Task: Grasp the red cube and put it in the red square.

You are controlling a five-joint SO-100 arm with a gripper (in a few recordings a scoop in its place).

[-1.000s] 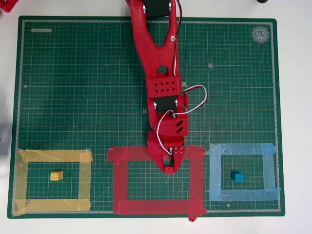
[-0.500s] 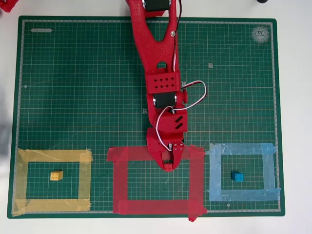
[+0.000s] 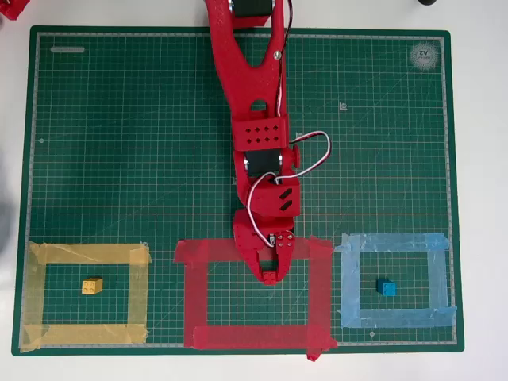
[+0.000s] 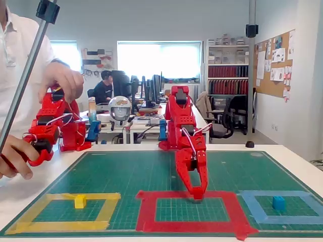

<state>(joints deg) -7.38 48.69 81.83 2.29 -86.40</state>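
Observation:
The red arm reaches down the mat in the overhead view, and its gripper point(image 3: 271, 274) is shut on the red cube point(image 3: 271, 279). The cube sits at the fingertips, just inside the far strip of the red square point(image 3: 194, 302), over the green mat within the frame. In the fixed view the gripper point(image 4: 198, 192) points down, with its tip low at the inner edge of the far strip of the red square point(image 4: 146, 212). The cube blends into the red fingers there. I cannot tell whether it touches the mat.
A yellow cube point(image 3: 92, 286) lies inside the yellow tape frame point(image 3: 32, 294) on the left. A blue cube point(image 3: 386, 287) lies inside the light blue frame point(image 3: 439, 278) on the right. A person sits at the left edge of the fixed view.
The arm has swung slightly to the left in the overhead view, carrying the gripper tip and the red cube a little left along the far strip. The jaws stay shut.

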